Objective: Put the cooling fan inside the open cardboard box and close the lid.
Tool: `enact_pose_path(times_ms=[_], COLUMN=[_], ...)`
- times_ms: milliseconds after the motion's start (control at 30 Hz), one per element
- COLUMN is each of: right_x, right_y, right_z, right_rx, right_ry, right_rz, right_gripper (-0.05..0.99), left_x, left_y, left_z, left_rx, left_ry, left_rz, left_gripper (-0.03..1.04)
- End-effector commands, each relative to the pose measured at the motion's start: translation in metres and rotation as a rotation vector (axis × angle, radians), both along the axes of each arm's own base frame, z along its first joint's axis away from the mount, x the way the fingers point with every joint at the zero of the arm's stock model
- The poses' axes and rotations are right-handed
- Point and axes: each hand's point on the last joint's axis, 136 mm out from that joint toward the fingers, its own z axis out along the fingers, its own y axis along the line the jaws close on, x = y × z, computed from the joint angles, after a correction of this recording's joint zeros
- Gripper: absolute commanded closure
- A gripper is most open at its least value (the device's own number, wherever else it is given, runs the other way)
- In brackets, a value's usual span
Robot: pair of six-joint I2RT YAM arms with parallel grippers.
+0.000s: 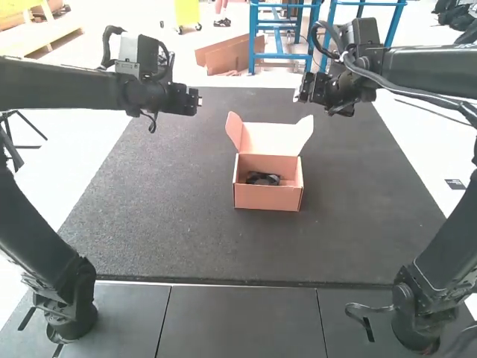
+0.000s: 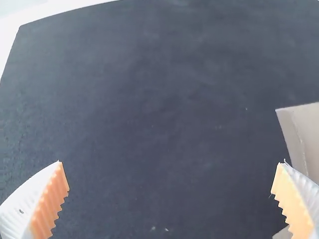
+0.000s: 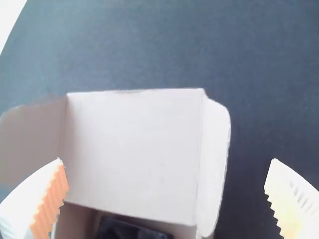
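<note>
In the high view, the cardboard box [image 1: 268,192] sits near the middle of the dark mat [image 1: 149,209] that covers most of the counter [image 1: 238,321]. Its lid [image 1: 270,136] stands upright at the far side, with a small flap at each upper corner. The cooling fan [image 1: 262,179] lies inside, a black shape on the box floor.

The left claw [image 1: 195,101] hangs in the air to the left of the box and farther back, well apart from it. The right claw [image 1: 304,91] hangs beyond the lid's right corner, near it but not touching. This view gives their places; the wrist views give their state.

In the left wrist view, the white ribbed fingers [image 2: 20,216] with orange pads [image 2: 50,204] are spread wide. The claw is released, with only bare mat between the fingers. A pale edge of cardboard shows just beside one finger.

The right wrist view looks down on the inner face of the lid. A rounded side flap [image 3: 215,159] runs along one edge, and a second flap stands on the opposite side. This claw is also released, its fingers set wide to either side of the lid and grasping nothing. Just past the lid's near edge, a dark sliver of the fan shows in the box opening.
</note>
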Motion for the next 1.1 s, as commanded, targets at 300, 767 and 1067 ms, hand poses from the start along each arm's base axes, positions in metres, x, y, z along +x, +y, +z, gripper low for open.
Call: enact_pose_path(times_ms=[300,767,1067], right_x=[0.041,0.047,0.049], right_y=[0.001,-0.004,-0.007], right_z=[-0.018,-0.052,-0.055], right_rx=[-0.061,-0.092,-0.072], right_ry=[0.028,0.148,0.17], right_rz=[0.01,0.008,0.01], right_gripper=[0.03,0.03,0.03], left_x=[0.056,0.075,0.076], left_y=[-0.01,-0.04,-0.06], left_z=[-0.017,-0.038,-0.058], left_rx=[0.0,-0.015,-0.017], left_ry=[0.002,0.024,0.079], left_rz=[0.023,-0.07,-0.124], left_gripper=[0.04,0.04,0.04])
